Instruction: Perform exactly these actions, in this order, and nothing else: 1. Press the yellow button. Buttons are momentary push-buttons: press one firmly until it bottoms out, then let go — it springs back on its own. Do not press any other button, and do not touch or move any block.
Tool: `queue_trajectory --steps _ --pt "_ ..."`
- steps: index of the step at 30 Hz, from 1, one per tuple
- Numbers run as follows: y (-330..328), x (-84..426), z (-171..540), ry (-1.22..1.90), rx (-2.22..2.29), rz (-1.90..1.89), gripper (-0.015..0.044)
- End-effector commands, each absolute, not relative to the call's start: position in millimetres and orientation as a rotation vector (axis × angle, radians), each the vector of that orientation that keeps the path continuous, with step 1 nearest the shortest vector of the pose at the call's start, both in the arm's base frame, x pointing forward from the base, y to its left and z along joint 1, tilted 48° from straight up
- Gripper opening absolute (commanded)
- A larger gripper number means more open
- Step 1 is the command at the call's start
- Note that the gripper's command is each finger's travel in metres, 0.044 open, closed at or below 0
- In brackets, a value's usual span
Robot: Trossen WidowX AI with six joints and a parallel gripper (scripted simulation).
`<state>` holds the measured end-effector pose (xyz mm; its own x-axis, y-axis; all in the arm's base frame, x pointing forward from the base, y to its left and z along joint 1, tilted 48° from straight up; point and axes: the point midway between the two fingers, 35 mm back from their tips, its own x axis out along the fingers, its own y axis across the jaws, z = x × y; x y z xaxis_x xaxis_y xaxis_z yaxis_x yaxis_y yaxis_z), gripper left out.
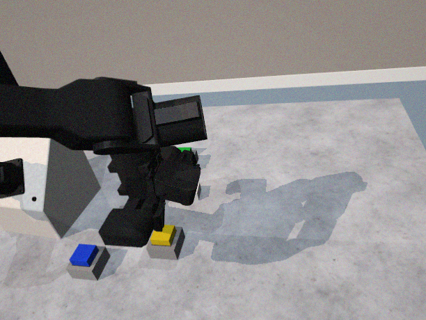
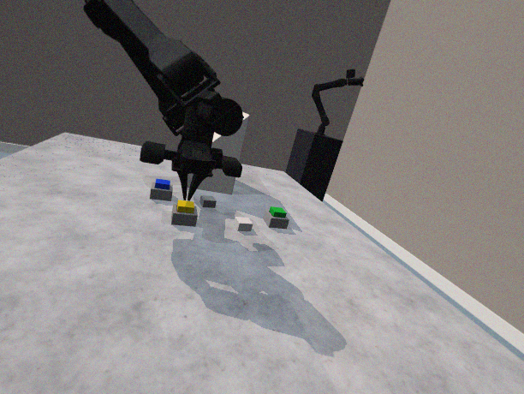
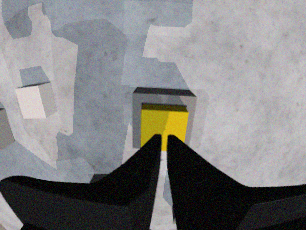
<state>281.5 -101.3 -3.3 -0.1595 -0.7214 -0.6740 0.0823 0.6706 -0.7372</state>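
Observation:
The yellow button (image 1: pixel 167 239) (image 2: pixel 185 208) (image 3: pixel 164 121) is a yellow cap on a grey base. The cap stands raised above its base. My gripper (image 1: pixel 159 229) (image 2: pixel 187 199) (image 3: pixel 163 140) is shut with nothing between the fingers. It points down, its fingertips at the top of the yellow cap, over the edge nearer the arm. Whether the tips touch the cap or hover just above it, I cannot tell.
The blue button (image 1: pixel 83 254) (image 2: pixel 163 184) and the green button (image 1: pixel 185 149) (image 2: pixel 277 211) stand on grey bases. A white block (image 2: pixel 244 224) (image 3: pixel 30 102) and a grey block (image 2: pixel 208 202) (image 3: pixel 5 129) lie nearby. A large pale box (image 1: pixel 71 188) stands behind the blue button.

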Motion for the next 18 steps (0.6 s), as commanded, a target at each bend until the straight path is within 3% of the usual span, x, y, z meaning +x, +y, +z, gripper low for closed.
queue_trajectory --steps 1,2,10,16,18 --pt "-88.8 285.4 7.9 1.576 -0.531 -0.767 0.0020" --pt "-88.8 285.4 7.9 1.576 -0.531 -0.767 0.0020" --pt "20.0 305.9 -51.6 1.577 -0.500 -0.712 0.0230" --pt "110.7 279.5 -107.5 1.581 -0.506 -0.733 0.0387" --pt "130.1 267.2 -121.3 1.578 -0.513 -0.748 0.0400"
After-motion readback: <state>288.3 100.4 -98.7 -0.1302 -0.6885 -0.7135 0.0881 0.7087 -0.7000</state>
